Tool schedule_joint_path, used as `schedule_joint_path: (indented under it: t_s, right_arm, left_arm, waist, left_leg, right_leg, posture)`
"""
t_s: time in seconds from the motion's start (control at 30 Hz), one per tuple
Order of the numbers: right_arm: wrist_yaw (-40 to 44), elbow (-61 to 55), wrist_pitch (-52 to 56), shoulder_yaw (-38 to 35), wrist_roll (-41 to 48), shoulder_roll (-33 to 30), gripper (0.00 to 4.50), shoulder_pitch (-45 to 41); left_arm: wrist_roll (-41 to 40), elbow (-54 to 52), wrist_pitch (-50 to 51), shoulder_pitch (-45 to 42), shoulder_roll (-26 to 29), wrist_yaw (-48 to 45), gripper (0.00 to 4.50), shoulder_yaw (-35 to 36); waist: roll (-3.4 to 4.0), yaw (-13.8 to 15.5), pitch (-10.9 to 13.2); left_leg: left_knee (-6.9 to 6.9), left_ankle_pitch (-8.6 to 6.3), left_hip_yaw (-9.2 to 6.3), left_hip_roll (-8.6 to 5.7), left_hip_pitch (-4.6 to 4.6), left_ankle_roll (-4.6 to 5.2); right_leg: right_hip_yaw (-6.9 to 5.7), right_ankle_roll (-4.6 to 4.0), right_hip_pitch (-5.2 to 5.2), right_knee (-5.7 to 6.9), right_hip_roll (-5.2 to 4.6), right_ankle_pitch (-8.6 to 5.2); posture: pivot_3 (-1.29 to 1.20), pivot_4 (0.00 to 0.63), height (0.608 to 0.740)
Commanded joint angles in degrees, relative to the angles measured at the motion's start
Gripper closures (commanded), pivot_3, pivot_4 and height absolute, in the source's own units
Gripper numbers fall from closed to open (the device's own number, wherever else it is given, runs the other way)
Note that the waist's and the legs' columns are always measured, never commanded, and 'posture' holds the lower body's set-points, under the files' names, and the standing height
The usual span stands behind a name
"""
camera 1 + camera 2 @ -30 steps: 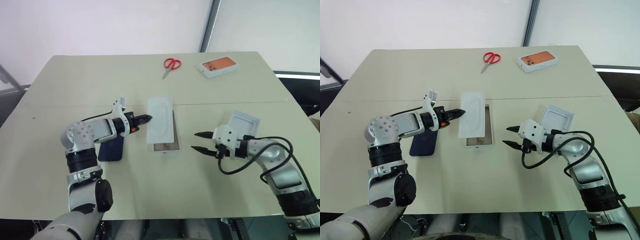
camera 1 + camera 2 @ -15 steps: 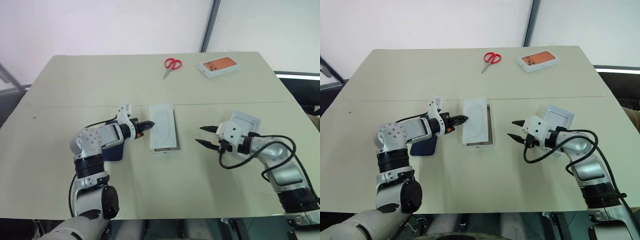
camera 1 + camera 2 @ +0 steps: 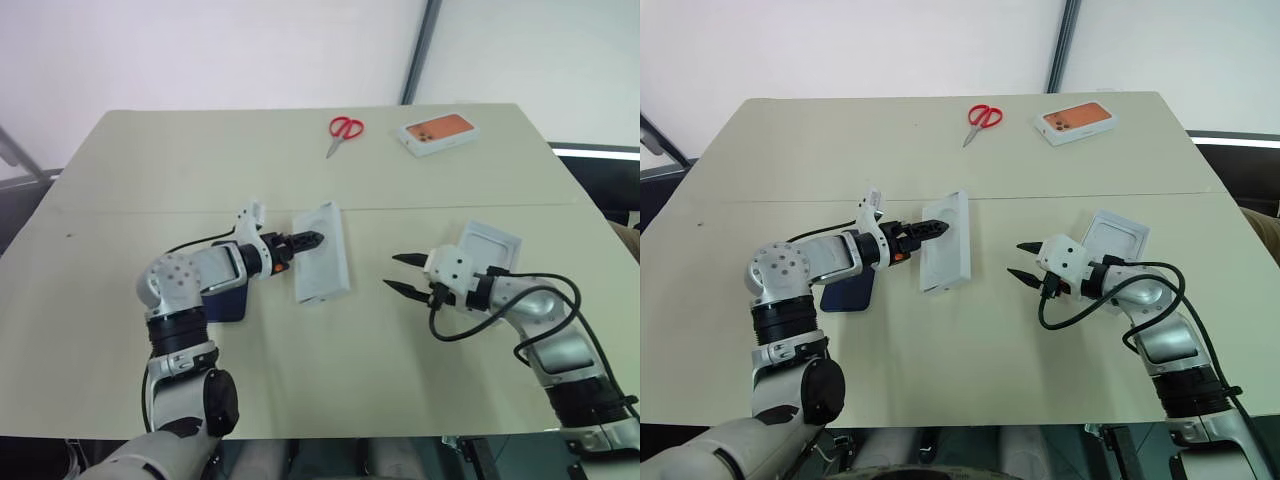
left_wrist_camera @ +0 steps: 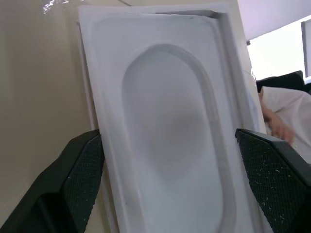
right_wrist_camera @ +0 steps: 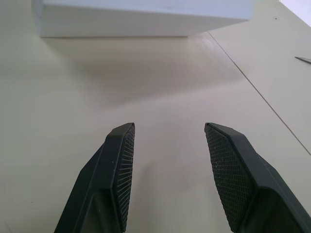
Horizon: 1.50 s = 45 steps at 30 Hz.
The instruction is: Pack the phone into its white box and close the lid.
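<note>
— Where's the phone (image 3: 228,297)?
— Under the left arm, near the surface's (image 3: 150,170) left edge.
— What covers the white box (image 3: 945,256)?
— A white insert (image 4: 170,131), mid-surface.
— Fingers?
— Left fingers (image 3: 305,241) spread around the insert; right fingers (image 3: 401,274) half open, empty. Lid (image 3: 489,245) behind them; scissors (image 3: 343,129) and orange-phone box (image 3: 437,132) along the far edge.

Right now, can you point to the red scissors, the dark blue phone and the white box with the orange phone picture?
red scissors (image 3: 344,129), left eye view, on the handles.
dark blue phone (image 3: 848,292), right eye view, on its glossy back.
white box with the orange phone picture (image 3: 436,131), left eye view, on the orange print.
</note>
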Motion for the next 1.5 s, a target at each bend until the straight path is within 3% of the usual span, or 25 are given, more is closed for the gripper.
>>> schedule_joint_path:
  t_s: [0.03,0.3,0.47,0.6,0.7,0.8,0.93,1.07,1.2,1.3,1.5]
  right_arm:
    - [-0.9,-1.8,1.3,-0.7,1.8,1.2,2.09,-2.4]
    - [-1.6,-1.5,2.0,-0.3,1.7,3.0,2.09,-3.8]
    - [-3.0,-1.8,3.7,-1.3,3.5,4.9,2.09,-6.0]
    - [-5.0,-3.0,6.2,0.0,4.2,8.0,2.09,-8.0]
    - [-7.2,-2.9,6.7,3.9,1.5,11.6,2.84,-9.4]
    - [-10.5,0.0,7.1,8.5,-4.3,14.1,4.42,-11.0]
    - [-14.6,3.5,7.1,12.9,-10.8,16.1,4.42,-12.7]
    - [-15.2,5.0,8.0,14.7,-13.3,16.4,4.42,-13.2]
    - [-12.0,6.8,6.7,18.9,-18.6,12.1,4.42,-11.4]
    - [-11.5,6.9,6.3,19.2,-19.1,11.4,4.42,-11.2]
    - [-11.2,2.1,11.2,14.0,-11.2,16.1,4.42,-11.2]
  left_arm:
    - [-1.8,-2.0,1.6,-0.9,1.1,-1.8,0.21,-0.6]
    - [-3.6,-4.5,-1.4,-1.0,1.9,-5.0,0.21,-1.7]
    - [-0.5,-7.5,-8.0,2.1,6.5,-10.2,0.21,-8.6]
    - [3.3,-9.9,-21.0,5.7,13.0,-19.5,0.21,-13.2]
    - [8.8,-7.6,-33.9,9.1,19.7,-28.1,0.16,-15.8]
    - [8.1,-4.4,-41.8,10.0,22.1,-34.4,0.16,-12.7]
    - [7.2,-3.1,-48.3,11.1,22.8,-37.8,0.16,-9.7]
    - [5.6,-5.3,-47.9,12.4,23.1,-38.6,0.16,-9.4]
    - [7.0,-6.8,-48.8,15.3,23.3,-39.9,0.16,-11.7]
    - [7.5,-6.8,-49.7,15.9,23.4,-40.1,0.16,-12.4]
    - [7.1,-6.7,-50.1,15.5,22.6,-39.7,0.16,-13.2]
  waist:
    - [0.00,0.0,0.0]
    - [0.00,0.1,0.0]
    - [0.01,-0.2,0.0]
    - [0.02,-0.2,0.0]
    - [0.04,-0.4,0.0]
    - [0.05,0.1,0.0]
    - [0.04,0.2,0.0]
    - [0.04,0.0,0.0]
    - [0.05,-0.2,0.0]
    - [0.04,-0.1,0.0]
    - [0.04,-0.1,0.0]
  left_leg:
    - [0.00,0.01,0.00,0.00,0.00,-0.01]
    - [0.01,0.01,-0.01,-0.01,-0.01,-0.02]
    - [-0.02,0.04,0.01,0.01,-0.01,-0.06]
    - [-0.08,0.08,0.03,0.04,-0.01,-0.13]
    - [-0.10,0.07,0.04,0.06,-0.01,-0.13]
    - [-0.14,0.03,0.06,0.07,-0.01,-0.05]
    - [-0.11,-0.02,-0.01,0.01,-0.01,0.03]
    - [-0.12,-0.03,-0.02,-0.01,-0.02,0.05]
    - [-0.15,-0.03,-0.02,0.02,-0.02,0.05]
    - [-0.13,-0.03,-0.04,0.03,-0.01,0.06]
    - [-0.13,-0.03,-0.10,0.02,-0.01,0.06]
  right_leg:
    - [0.00,0.00,0.01,0.00,0.00,0.00]
    - [0.00,0.00,0.00,-0.01,-0.01,0.00]
    - [0.02,-0.01,-0.04,0.00,0.01,0.00]
    - [0.05,-0.02,-0.08,0.00,0.04,0.00]
    - [0.09,-0.04,-0.12,-0.01,0.05,0.01]
    - [0.13,-0.07,-0.16,-0.01,0.05,0.01]
    - [0.08,-0.07,-0.15,-0.03,-0.02,0.01]
    - [0.07,-0.07,-0.14,-0.02,-0.04,0.01]
    - [0.08,-0.06,-0.15,-0.02,0.01,0.01]
    - [0.08,-0.06,-0.12,-0.01,0.04,0.01]
    - [0.04,-0.06,-0.09,-0.02,0.03,0.01]
  posture:
    - [0.00,0.150,0.740]
    - [0.00,0.150,0.740]
    - [0.00,0.150,0.740]
    - [0.00,0.150,0.740]
    - [0.00,0.150,0.740]
    - [0.00,0.150,0.740]
    - [0.00,0.150,0.740]
    - [0.00,0.150,0.740]
    - [0.00,0.150,0.740]
    - [0.00,0.150,0.740]
    - [0.00,0.150,0.740]
